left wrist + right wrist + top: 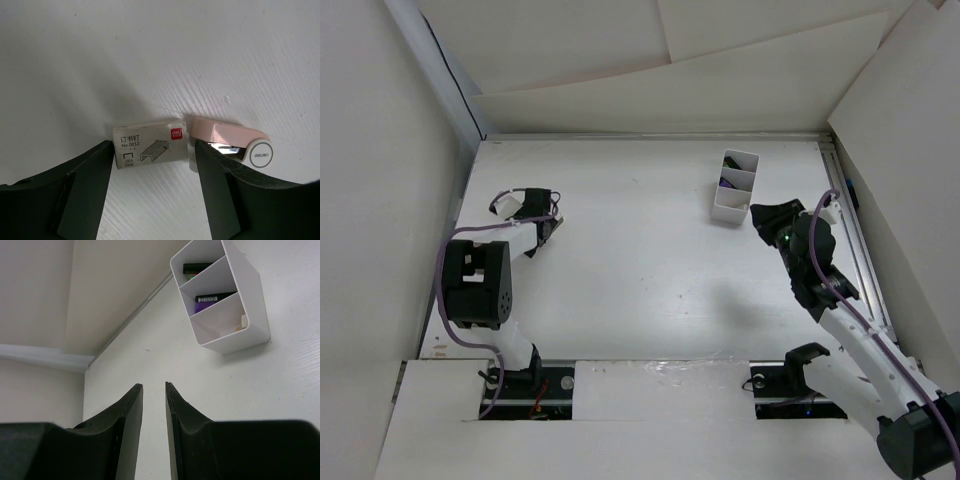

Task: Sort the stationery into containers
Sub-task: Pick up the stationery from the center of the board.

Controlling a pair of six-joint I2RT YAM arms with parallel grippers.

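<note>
The white three-compartment container (737, 187) stands at the back right of the table. In the right wrist view the container (250, 315) holds a black and green marker (197, 267) in the far compartment, a purple marker (210, 302) in the middle one and a tiny tan block (243, 322) in the near one. My right gripper (767, 215) (154, 386) hangs just in front of it, jaws a narrow gap apart and empty. My left gripper (546, 226) (152, 170) is open low over the table, its fingers either side of a small staple box (150, 142).
A pink and white stapler (232, 142) lies right of the staple box, touching my left gripper's right finger (215, 185). White walls enclose the table on the left, back and right. A metal rail (855, 250) runs along the right edge.
</note>
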